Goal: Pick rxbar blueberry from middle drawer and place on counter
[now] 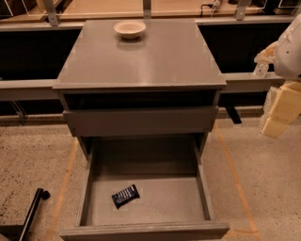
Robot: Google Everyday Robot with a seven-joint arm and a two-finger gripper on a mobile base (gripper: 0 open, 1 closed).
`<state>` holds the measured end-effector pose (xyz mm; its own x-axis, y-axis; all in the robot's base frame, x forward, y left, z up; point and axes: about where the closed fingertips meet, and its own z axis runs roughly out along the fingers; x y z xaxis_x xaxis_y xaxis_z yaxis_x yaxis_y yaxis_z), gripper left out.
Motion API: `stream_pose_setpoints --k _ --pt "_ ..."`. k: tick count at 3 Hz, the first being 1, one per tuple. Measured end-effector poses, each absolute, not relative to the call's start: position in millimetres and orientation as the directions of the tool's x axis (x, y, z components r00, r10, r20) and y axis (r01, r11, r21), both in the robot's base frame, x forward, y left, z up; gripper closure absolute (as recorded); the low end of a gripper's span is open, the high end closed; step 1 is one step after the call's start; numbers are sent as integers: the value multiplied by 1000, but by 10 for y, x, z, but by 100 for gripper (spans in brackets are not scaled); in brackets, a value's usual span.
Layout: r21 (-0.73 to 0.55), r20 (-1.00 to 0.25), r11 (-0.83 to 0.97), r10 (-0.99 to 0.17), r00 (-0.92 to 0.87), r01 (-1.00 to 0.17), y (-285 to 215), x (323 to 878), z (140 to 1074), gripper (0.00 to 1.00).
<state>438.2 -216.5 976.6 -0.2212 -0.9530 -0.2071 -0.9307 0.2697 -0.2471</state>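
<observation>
It looks like a robot test lab. A lone grey cabinet (141,120) stands inside orange tape lines (66,181) on a speckled floor (33,155). The gripper (281,112) hangs at the right edge.

a speckled beige floor (33,155) with orange tape lines (66,174) lies in warm light, long grey ledges (28,87) run behind over dark space, a pale wooden surface (108,7) is on top, and the gripper (281,110) hangs at the right edge.
</observation>
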Motion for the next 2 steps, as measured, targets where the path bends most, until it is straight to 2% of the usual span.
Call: stream_pose_setpoints --k 2 --pt "-239 -240 240 -954 -182 -941 -2076 4473 9526 0"
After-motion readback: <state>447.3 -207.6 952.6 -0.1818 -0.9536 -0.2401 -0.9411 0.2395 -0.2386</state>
